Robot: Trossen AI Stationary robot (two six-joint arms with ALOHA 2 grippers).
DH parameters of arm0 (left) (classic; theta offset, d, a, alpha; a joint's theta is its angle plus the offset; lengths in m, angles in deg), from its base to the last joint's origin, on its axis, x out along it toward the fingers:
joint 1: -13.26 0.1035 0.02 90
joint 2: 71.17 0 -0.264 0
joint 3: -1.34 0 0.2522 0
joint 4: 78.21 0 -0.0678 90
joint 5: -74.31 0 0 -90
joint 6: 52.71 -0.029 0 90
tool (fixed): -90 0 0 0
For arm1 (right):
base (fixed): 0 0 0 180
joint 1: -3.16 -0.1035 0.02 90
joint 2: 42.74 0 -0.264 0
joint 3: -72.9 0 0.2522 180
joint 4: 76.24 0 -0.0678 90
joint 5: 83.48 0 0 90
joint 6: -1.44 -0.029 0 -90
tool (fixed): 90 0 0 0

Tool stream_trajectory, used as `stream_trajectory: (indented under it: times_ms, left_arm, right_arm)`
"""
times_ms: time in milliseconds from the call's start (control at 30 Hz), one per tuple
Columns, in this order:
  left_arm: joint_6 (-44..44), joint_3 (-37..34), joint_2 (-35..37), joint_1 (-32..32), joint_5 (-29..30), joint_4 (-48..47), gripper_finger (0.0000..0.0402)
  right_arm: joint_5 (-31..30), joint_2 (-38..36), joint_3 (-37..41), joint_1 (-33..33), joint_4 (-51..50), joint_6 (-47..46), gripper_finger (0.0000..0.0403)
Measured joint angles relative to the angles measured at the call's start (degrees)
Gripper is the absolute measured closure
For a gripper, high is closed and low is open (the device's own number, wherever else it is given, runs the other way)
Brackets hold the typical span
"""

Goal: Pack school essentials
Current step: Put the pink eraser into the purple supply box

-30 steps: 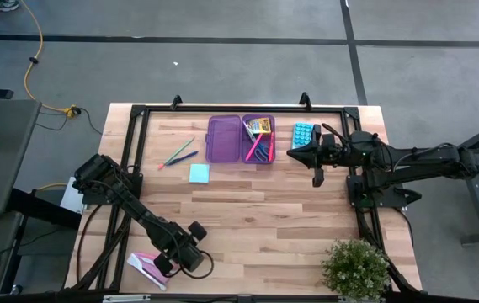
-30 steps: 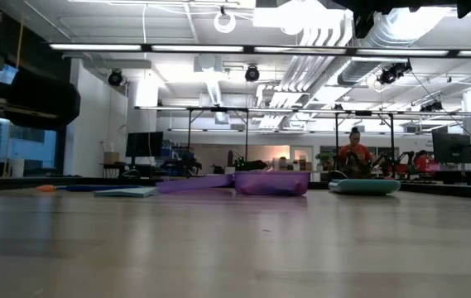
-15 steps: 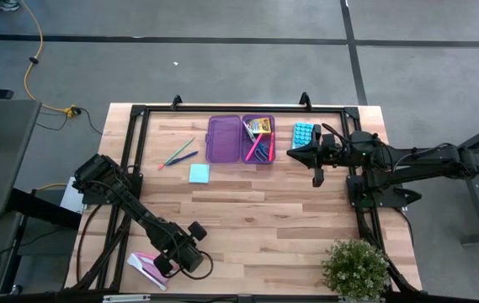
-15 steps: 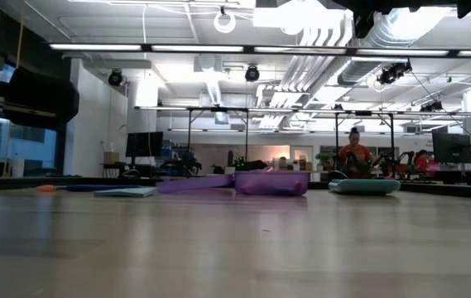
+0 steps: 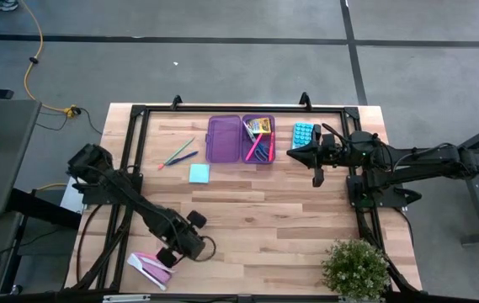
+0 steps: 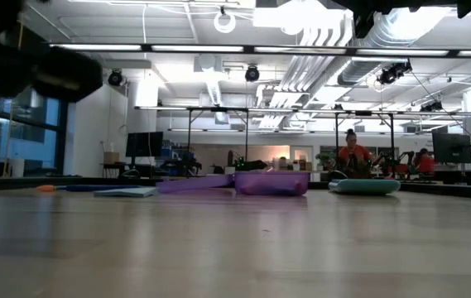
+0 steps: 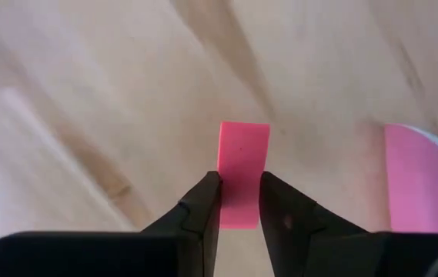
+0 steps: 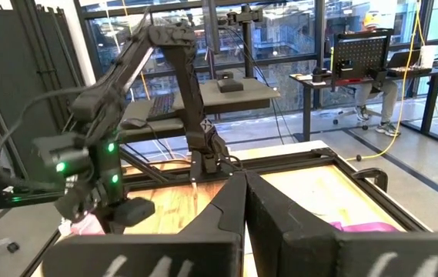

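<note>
Pink, flat and rectangular, the small rubber eraser (image 7: 242, 173) sits pinched between the left gripper (image 7: 240, 201) fingers near the wooden desk's (image 5: 264, 219) front left corner. Shut empty, the right gripper (image 5: 293, 151) hovers beside the purple plastic case (image 5: 240, 139) at the rear edge.

From the left arm's own camera, the left gripper (image 7: 240, 201) has its two dark fingers (image 7: 203, 208) pressed against either side of a small pink rectangular eraser (image 7: 242, 165). The eraser stands upright between them, its upper half sticking out above the fingertips, its lower end pinched in the narrow gap. Behind it lies the light wooden table top (image 7: 103, 85), blurred, with darker grain streaks running across it. Off to one side, near the edge of the picture, is a flat pink piece with a white border (image 7: 419, 181), apart from the eraser and the fingers.
</note>
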Motion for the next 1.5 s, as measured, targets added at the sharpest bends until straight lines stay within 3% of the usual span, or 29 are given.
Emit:
stream_trajectory:
  times_ms: [233, 467, 767, 933, 1300, 1500]
  left_arm:
    - [1.7, 0.2, 11.0, 8.2, 0.9, -4.9, 0.0328]
    - [5.0, 2.1, 26.3, 20.2, 6.7, -4.4, 0.0328]
    - [7.5, 3.0, 42.8, 32.4, 10.1, 15.9, 0.0327]
    - [7.3, 1.4, 46.7, 34.7, 10.0, 24.5, 0.0327]
    - [15.1, -17.4, 48.7, 34.7, 5.2, 50.6, 0.0327]
    - [14.3, -18.0, 47.5, 34.7, 5.8, 53.8, 0.0327]
  right_arm:
    - [0.0, 0.0, 0.0, 0.0, -0.4, 0.0, 0.0403]
    - [0.0, 0.0, 0.0, 0.0, -1.3, -0.1, 0.0403]
    - [0.0, 0.1, 0.0, 0.0, -1.5, -1.0, 0.0403]
    - [0.0, 0.1, 0.0, 0.0, -1.7, -1.2, 0.0403]
    - [0.0, 0.1, 0.0, 0.0, -1.7, -1.1, 0.0403]
    - [0.0, 0.1, 0.0, 0.0, -1.7, -1.2, 0.0403]
